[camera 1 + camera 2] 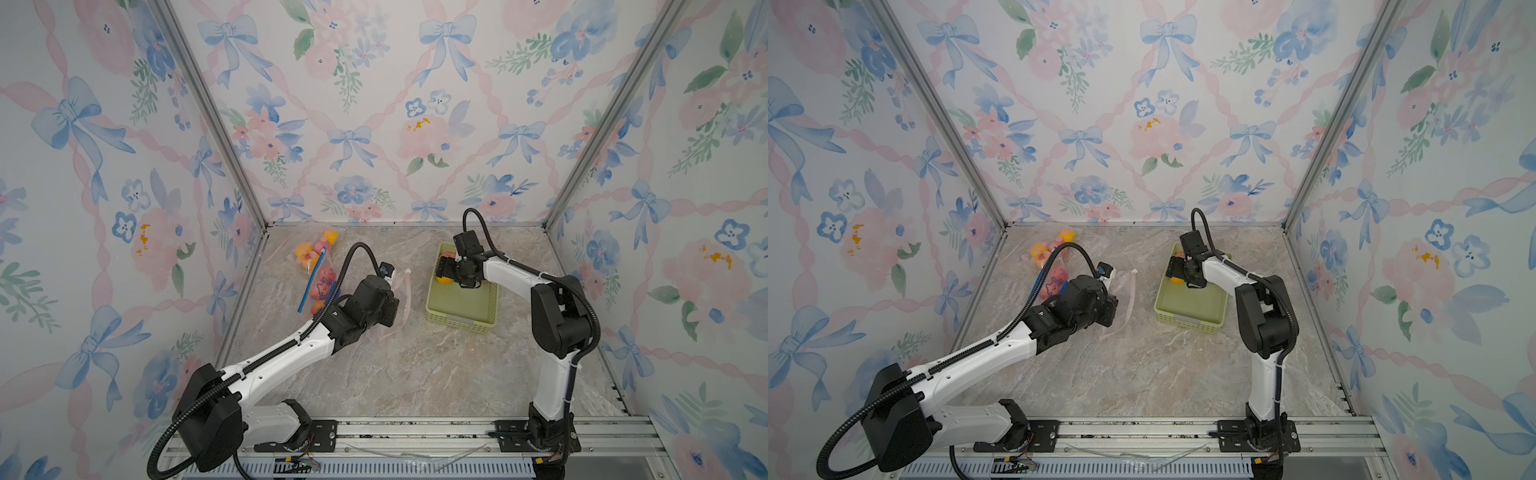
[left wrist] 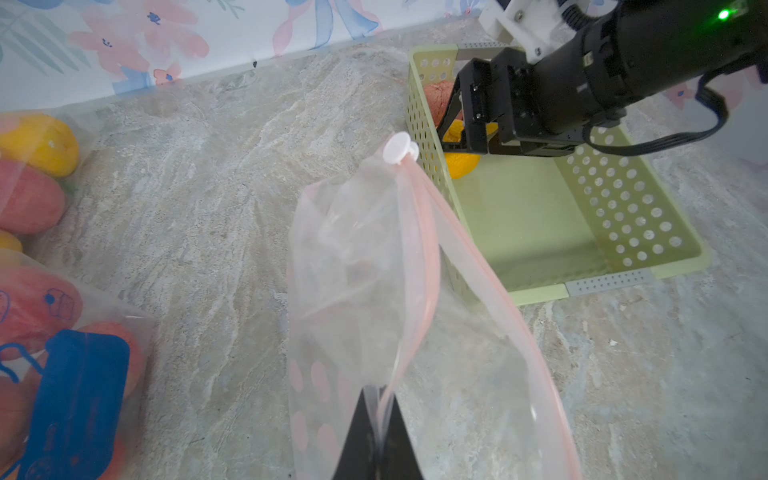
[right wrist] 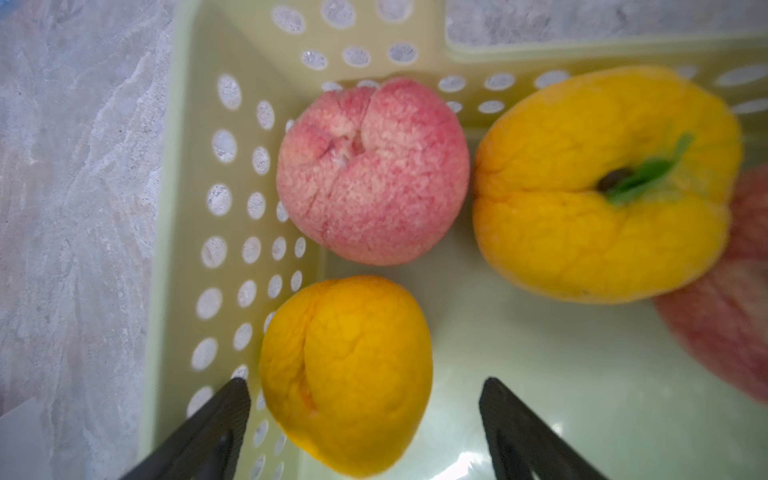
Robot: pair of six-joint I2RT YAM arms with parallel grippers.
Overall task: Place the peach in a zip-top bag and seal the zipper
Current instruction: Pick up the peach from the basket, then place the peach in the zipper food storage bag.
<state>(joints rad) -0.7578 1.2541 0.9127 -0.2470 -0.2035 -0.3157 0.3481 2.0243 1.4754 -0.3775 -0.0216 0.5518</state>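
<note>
The task is at its start: no peach is in the held bag, and its zipper is unsealed. The left pincer (image 2: 376,432) is clenched on the rim of a clear zip-top bag (image 2: 353,257) and holds it up off the table. The bag's pink zipper track (image 2: 432,257) is parted, and the white slider (image 2: 400,148) sits at the end far from that pincer.

The right pincer (image 3: 365,419) is released. Its jaws are spread wide inside a pale green perforated basket (image 3: 232,174), 1 on each side of a small yellow peach (image 3: 347,374); whether they touch it I cannot tell. Just beyond that peach lie a pink peach (image 3: 372,172) and a larger yellow peach with a green leaf (image 3: 602,183). A 4th, pinkish fruit is blurred at the frame edge.

As I judge it, the right pincer has to close on the small peach, lift it, carry it to the bag mouth and drop it in. Then the slider must run the length of the track.

The surface is a flat, grey-beige marble-patterned tabletop (image 1: 415,365). Beyond the left pincer, on the side away from the basket, lie other clear bags with peaches inside (image 1: 318,270). Floral wallpaper (image 1: 374,83) with blue bows covers 3 walls between aluminium posts (image 1: 216,124), and a metal rail (image 1: 415,428) carries both arm bases.
</note>
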